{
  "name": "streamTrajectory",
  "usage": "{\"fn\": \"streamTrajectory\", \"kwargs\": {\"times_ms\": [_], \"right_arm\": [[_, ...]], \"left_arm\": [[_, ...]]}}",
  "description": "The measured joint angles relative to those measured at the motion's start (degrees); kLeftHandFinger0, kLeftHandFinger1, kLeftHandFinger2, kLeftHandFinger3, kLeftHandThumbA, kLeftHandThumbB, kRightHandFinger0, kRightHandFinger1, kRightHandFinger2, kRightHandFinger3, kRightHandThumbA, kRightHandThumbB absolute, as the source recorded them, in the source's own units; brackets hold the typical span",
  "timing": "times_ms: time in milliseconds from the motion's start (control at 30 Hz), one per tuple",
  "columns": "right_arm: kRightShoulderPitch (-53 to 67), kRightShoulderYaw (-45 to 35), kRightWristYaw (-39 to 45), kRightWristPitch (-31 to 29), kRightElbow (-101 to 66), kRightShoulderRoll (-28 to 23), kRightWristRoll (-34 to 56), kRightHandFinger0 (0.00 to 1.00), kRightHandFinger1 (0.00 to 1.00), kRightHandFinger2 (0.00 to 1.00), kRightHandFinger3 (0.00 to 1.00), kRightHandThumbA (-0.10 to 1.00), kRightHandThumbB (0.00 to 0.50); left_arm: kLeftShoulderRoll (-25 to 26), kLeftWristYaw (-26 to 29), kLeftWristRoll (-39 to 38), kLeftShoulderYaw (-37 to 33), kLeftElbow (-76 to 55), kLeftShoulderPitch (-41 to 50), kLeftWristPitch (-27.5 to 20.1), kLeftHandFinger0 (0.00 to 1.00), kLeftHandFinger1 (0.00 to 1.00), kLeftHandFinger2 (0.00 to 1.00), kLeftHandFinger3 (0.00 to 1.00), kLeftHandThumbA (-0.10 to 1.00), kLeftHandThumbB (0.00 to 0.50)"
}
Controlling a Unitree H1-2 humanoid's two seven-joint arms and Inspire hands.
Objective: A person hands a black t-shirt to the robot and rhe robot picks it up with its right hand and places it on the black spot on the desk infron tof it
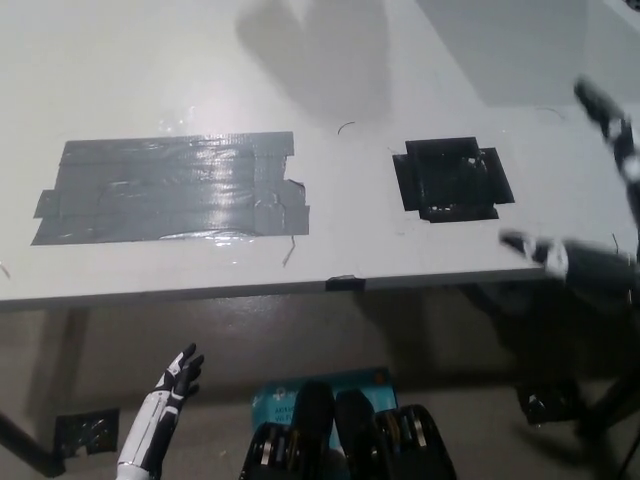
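At the right edge, black right hand (590,190) is hanging blurred over the white desk (300,60), fingers spread apart, holding nothing, right of the black spot (453,180). Grey tape patch (170,188) is lying left. White left hand (178,376) is resting below the near edge, fingers apart. No t-shirt is showing.

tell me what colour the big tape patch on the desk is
Shiny grey tape patch, clearest in the head view.
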Motion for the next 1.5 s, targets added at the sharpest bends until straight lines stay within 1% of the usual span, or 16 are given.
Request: {"fn": "streamTrajectory", "kwargs": {"times_ms": [267,300,400,467,567,667,833,933,1133,1300,1333,1367,1400,1433,1467,1500], "right_arm": [[-7.91,3.02,1.5,5.29,4.77,-0.44,-3.65,1.0,1.0,1.0,1.0,1.0,0.384],[-8.98,3.48,1.79,5.7,6.03,-0.79,-4.18,1.0,1.0,1.0,1.0,1.0,0.365],[-11.62,4.68,2.56,6.49,9.0,-1.86,-5.11,1.0,1.0,1.0,1.0,1.0,0.366],[-13.32,5.47,3.06,6.63,11.04,-2.54,-5.78,1.0,1.0,1.0,1.0,1.0,0.387],[-15.53,6.94,3.44,6.82,14.13,-2.89,-6.94,1.0,1.0,1.0,1.0,1.0,0.394],[-16.57,8.28,3.55,7.0,16.47,-2.65,-8.15,1.0,1.0,1.0,1.0,1.0,0.386],[-16.58,10.19,3.47,7.37,18.96,-2.06,-10.52,1.0,1.0,1.0,1.0,1.0,0.379],[-16.6,11.39,3.34,7.47,20.48,-1.52,-12.51,1.0,1.0,1.0,1.0,1.0,0.383],[-17.67,13.22,2.68,7.73,24.95,-0.22,-15.79,1.0,1.0,1.0,1.0,1.0,0.391],[-21.12,13.68,1.47,7.7,33.46,0.83,-18.14,1.0,1.0,1.0,1.0,1.0,0.396],[-21.33,13.69,1.35,7.7,34.01,0.9,-18.25,1.0,1.0,1.0,1.0,0.96,0.374],[-21.93,13.69,0.88,7.66,35.76,1.1,-18.55,1.0,1.0,1.0,1.0,0.49,0.353],[-22.79,13.63,-0.35,7.5,38.65,1.58,-19.16,1.0,1.0,1.0,1.0,0.23,0.339],[-23.0,13.6,-1.05,7.47,39.6,1.76,-19.42,0.77,0.75,0.7,0.78,-0.03,0.292],[-23.27,13.59,-2.56,7.34,41.71,2.18,-20.01,0.51,0.55,0.65,0.67,-0.09,0.323],[-23.28,13.6,-3.44,7.26,42.72,2.53,-20.36,0.05,0.21,0.44,0.46,-0.1,0.256]], "left_arm": [[0.42,-0.02,0.54,0.06,0.0,0.14,-0.07,1.0,1.0,1.0,1.0,1.0,0.5],[0.42,-0.04,0.56,0.05,0.0,0.14,-0.07,1.0,1.0,1.0,1.0,1.0,0.5],[0.43,-0.04,0.54,0.05,0.0,0.23,-0.07,1.0,1.0,1.0,1.0,1.0,0.5],[0.43,-0.04,0.54,0.05,0.0,0.26,-0.08,1.0,1.0,1.0,1.0,1.0,0.497],[0.45,-0.04,0.56,0.06,0.02,0.35,-0.22,1.0,1.0,1.0,1.0,1.0,0.479],[0.45,-0.07,0.43,0.06,0.32,0.36,-0.91,1.0,1.0,1.0,1.0,1.0,0.498],[0.48,-0.26,0.17,0.08,0.39,0.29,-1.34,1.0,1.0,1.0,1.0,1.0,0.5],[0.48,-0.38,0.14,0.09,0.3,0.28,-1.32,1.0,1.0,1.0,1.0,1.0,0.484],[0.53,-0.41,0.11,0.14,0.28,0.22,-1.32,1.0,1.0,1.0,1.0,1.0,0.499],[0.53,-0.44,0.0,0.21,0.07,-0.35,-1.2,1.0,1.0,1.0,1.0,1.0,0.477],[0.53,-0.44,0.01,0.21,0.06,-0.38,-1.18,1.0,1.0,1.0,1.0,1.0,0.473],[0.53,-0.44,0.01,0.21,-0.02,-0.5,-1.09,1.0,1.0,1.0,1.0,1.0,0.486],[0.53,-0.44,0.01,0.22,-0.02,-0.66,-1.05,1.0,1.0,1.0,1.0,1.0,0.491],[0.53,-0.44,0.01,0.21,-0.03,-0.76,-1.05,1.0,1.0,1.0,1.0,1.0,0.491],[0.53,-0.44,0.02,0.2,-0.01,-0.94,-1.04,1.0,1.0,1.0,1.0,1.0,0.49],[0.53,-0.43,0.02,0.21,0.01,-0.98,-1.04,1.0,1.0,1.0,1.0,1.0,0.498]]}}
